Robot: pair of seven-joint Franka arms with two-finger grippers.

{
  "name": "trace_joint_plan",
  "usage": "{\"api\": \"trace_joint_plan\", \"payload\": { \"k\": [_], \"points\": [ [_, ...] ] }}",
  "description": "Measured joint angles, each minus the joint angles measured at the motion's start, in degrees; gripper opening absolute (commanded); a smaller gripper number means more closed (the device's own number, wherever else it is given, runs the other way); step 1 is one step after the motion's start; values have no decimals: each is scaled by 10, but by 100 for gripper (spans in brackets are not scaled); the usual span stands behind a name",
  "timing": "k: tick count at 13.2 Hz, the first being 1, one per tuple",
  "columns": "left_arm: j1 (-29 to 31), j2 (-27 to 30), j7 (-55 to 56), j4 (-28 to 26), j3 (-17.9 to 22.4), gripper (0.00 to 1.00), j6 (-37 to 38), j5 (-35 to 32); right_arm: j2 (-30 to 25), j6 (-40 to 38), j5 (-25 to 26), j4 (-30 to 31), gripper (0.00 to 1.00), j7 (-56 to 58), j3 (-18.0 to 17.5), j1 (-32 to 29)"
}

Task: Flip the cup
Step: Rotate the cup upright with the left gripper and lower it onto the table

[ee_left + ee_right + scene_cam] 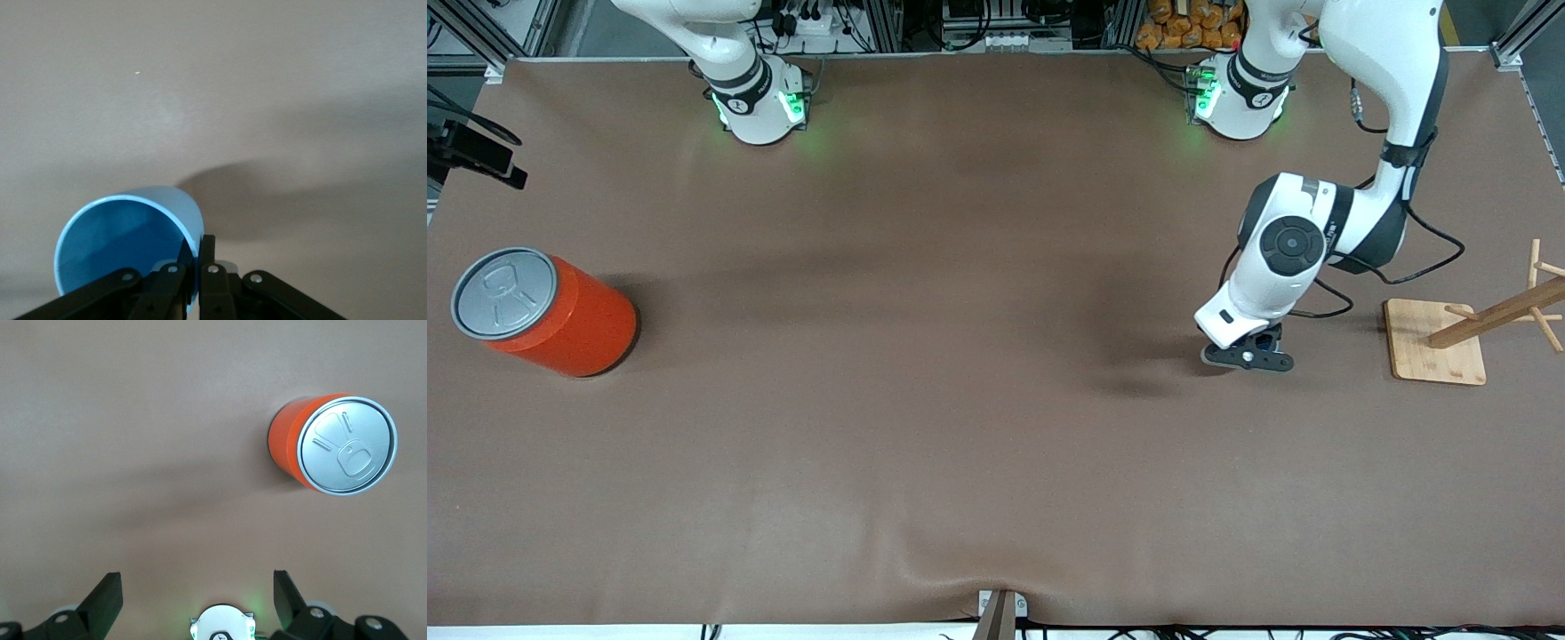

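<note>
The light-blue cup (127,240) shows in the left wrist view with its open mouth turned toward the camera, just above the brown table. My left gripper (199,243) is shut on the cup's rim, one finger inside the wall and one outside. In the front view the left gripper (1249,356) hangs low over the table toward the left arm's end, and the hand hides the cup there. My right gripper (198,587) is open and holds nothing, high over the table; its fingers show at the left edge of the front view.
A big orange can (543,311) with a grey pull-tab lid stands toward the right arm's end, also seen as the orange can (333,443) below the right wrist. A wooden rack (1476,329) on a square base stands beside the left gripper, at the table's end.
</note>
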State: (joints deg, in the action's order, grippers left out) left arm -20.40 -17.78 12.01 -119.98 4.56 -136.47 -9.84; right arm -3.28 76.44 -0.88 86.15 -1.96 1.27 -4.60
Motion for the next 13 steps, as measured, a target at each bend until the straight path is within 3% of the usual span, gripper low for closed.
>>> {"api": "trace_joint_plan", "payload": {
  "k": [2,3,4,9,13],
  "points": [
    [12,-4,0,-2,0,37,-2,0,2,7,0,0,100,0,0,0],
    [13,-7,0,-2,0,54,-3,0,3,11,0,0,100,0,0,0],
    [13,-10,0,-1,-1,100,-6,0,4,15,0,0,100,0,0,0],
    [12,-7,0,24,-6,100,-2,0,6,24,-1,0,100,0,-2,1],
    [11,4,0,120,-17,100,110,0,5,27,-1,0,100,0,-3,2]
  ]
}}
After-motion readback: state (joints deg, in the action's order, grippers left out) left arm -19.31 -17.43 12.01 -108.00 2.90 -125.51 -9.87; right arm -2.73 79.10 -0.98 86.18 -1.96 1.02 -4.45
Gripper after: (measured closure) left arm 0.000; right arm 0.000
